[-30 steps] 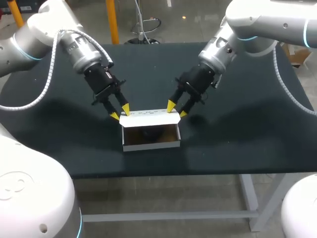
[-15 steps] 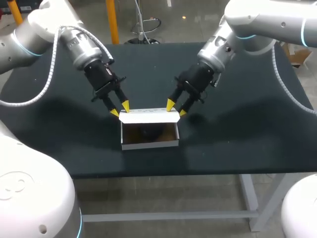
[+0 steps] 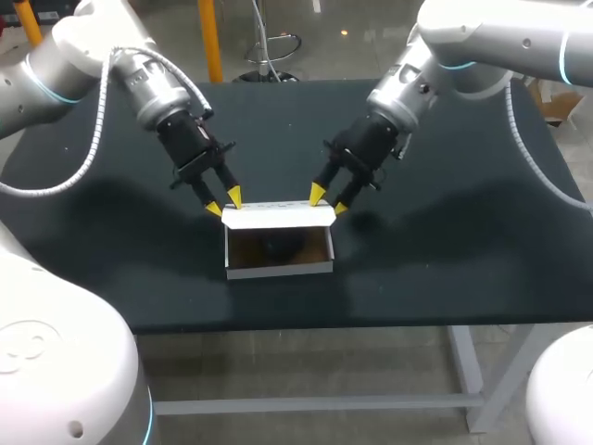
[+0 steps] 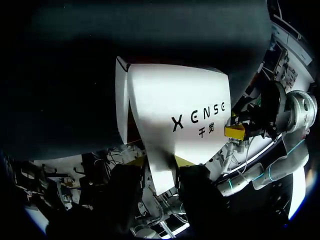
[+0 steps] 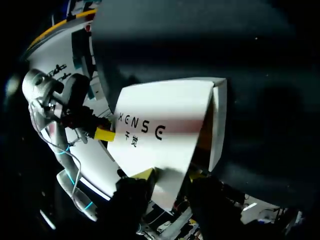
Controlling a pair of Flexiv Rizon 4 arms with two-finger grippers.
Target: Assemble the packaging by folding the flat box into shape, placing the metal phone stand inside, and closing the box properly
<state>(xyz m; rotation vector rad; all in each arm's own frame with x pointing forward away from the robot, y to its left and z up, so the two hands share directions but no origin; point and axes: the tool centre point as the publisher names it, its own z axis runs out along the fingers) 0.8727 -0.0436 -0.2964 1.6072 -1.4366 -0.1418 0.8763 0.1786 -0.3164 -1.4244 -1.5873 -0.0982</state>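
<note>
Log for you: the box (image 3: 278, 243) reads as thin card, smooth and matt white outside, raw brown inside. Its lid flap (image 4: 175, 115) is the same white card, with a faint sheen and dark print. The table (image 3: 463, 241) top is dark and matt, without glare; whether mat or cloth, you cannot tell. The shells of the left arm (image 3: 83, 42) and right arm (image 3: 491, 37) are glossy white, like moulded plastic, and the wrists look like silvery metal. The bodies of the left gripper (image 3: 224, 203) and right gripper (image 3: 329, 199) are matt black. The hose (image 3: 93, 139) along the left arm is ribbed pale grey plastic.
</note>
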